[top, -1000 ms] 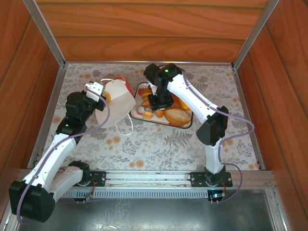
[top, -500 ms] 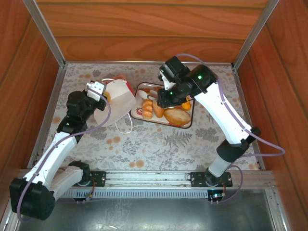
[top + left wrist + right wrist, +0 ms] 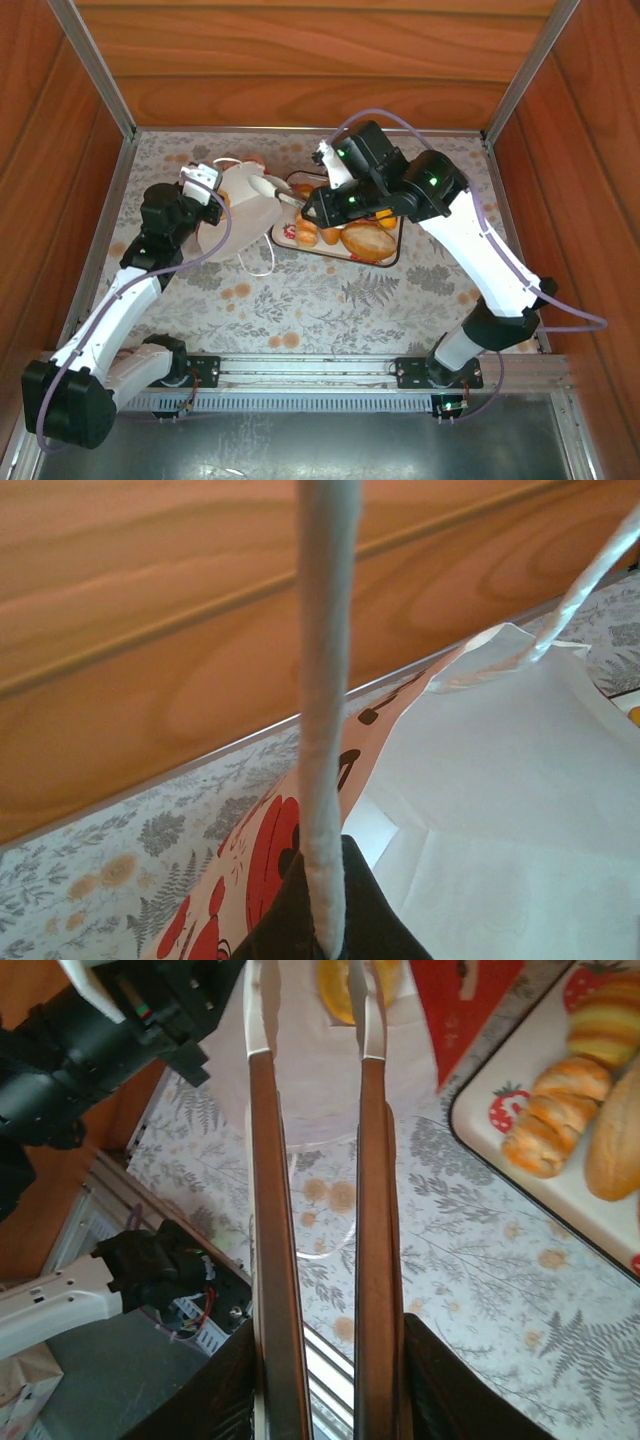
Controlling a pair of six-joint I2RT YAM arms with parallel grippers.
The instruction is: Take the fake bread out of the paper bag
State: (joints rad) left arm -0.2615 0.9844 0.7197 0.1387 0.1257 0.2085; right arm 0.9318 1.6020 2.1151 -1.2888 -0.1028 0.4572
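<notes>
A fake bread roll (image 3: 333,978) lies in the mouth of the paper bag (image 3: 245,210) on the table, straight ahead and left of the right claw (image 3: 312,1000), its long tongs slightly spread and pointing toward it, while the left claw (image 3: 205,185) pinches the cord handle (image 3: 325,680).

txt/labels: none legible | paper bag (image 3: 480,780): red strawberry print + dark marks, too blurred to read | tray (image 3: 478,1110): strawberry pics, no lettering
</notes>
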